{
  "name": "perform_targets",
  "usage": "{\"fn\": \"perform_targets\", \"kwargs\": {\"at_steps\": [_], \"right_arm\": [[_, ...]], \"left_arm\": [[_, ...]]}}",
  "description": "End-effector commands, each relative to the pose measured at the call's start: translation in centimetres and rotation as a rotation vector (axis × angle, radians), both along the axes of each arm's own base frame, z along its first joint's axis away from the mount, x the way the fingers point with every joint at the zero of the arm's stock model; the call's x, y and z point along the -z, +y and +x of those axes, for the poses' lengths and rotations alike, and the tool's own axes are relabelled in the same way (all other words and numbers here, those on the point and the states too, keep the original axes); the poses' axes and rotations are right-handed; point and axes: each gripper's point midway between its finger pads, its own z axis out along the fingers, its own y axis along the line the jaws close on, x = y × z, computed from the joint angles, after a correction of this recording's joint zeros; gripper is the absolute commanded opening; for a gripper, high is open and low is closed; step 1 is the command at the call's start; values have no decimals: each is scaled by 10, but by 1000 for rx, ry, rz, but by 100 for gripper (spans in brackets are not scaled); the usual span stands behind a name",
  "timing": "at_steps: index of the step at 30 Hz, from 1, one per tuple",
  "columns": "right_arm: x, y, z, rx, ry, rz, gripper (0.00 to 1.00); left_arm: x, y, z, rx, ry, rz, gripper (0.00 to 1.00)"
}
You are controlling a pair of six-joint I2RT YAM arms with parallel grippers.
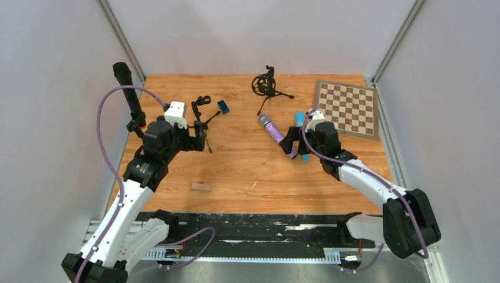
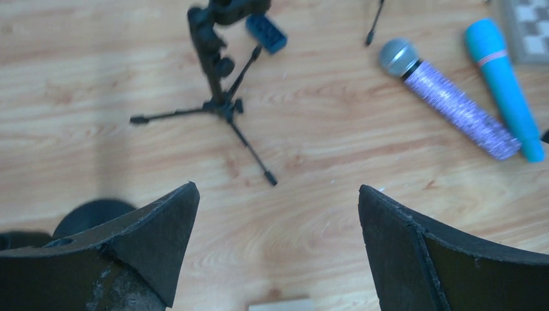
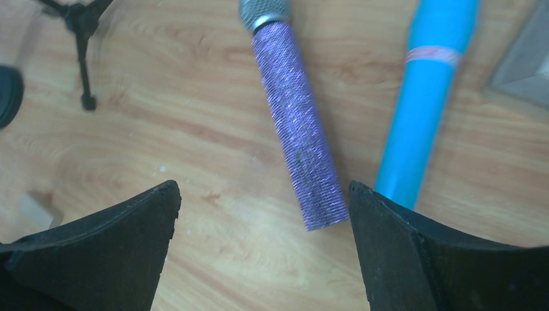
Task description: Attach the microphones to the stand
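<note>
Directly under the right gripper (image 3: 262, 194), whose jaws stand wide and hold nothing, lies the purple glitter microphone with the silver mesh head (image 3: 298, 136). It is flat on the wooden table (image 3: 213, 259). Its tail end sits between the fingers, nearer the outer one, and its head points away from the hand. The long axis runs almost straight ahead of the wrist, leaning a little inward.

Just outside it lies the light blue microphone with a pink band (image 3: 424, 97), slanting away from it toward the far end, its near end hidden behind the outer finger.

We judge both to be stiff, fairly light tubes that could roll. The glitter skin should give the pads some bite, while the smooth blue barrel looks more slippery. The mesh could dent, so we would grip mid-barrel, across the axis.

The left gripper (image 2: 278, 194) is likewise spread wide and empty, with a small black tripod stand (image 2: 217, 97) ahead of it. Close beside that arm's outer side the all-black microphone (image 1: 127, 88) stands nearly upright, orange end down. We cannot tell what holds it. A second black tripod stand with a ring mount (image 1: 265, 84) stands well ahead of the right hand.
</note>
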Motion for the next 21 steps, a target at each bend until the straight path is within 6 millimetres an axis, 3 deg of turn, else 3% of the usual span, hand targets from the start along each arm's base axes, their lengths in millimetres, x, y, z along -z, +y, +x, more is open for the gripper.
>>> {"fn": "perform_targets", "kwargs": {"at_steps": [1,5,9,12,16,21], "right_arm": [[-24,-38,34,212,-60,-144,100],[-29,-48,48,275,-43,-214,100],[-43,-55,63,333,-43,-252,100],[-47,-58,73,370,-17,-276,100],[-42,-53,86,382,58,-309,100],[-27,-55,101,381,157,-400,100]], "left_arm": [[-90,-21,12,94,-271,-91,100],[-124,-24,20,56,-298,-172,100],[-136,-22,32,25,-311,-165,100],[-117,-22,38,25,-273,-125,100],[-72,-13,48,-20,-211,-48,100],[-51,0,52,-71,-157,42,100]]}}
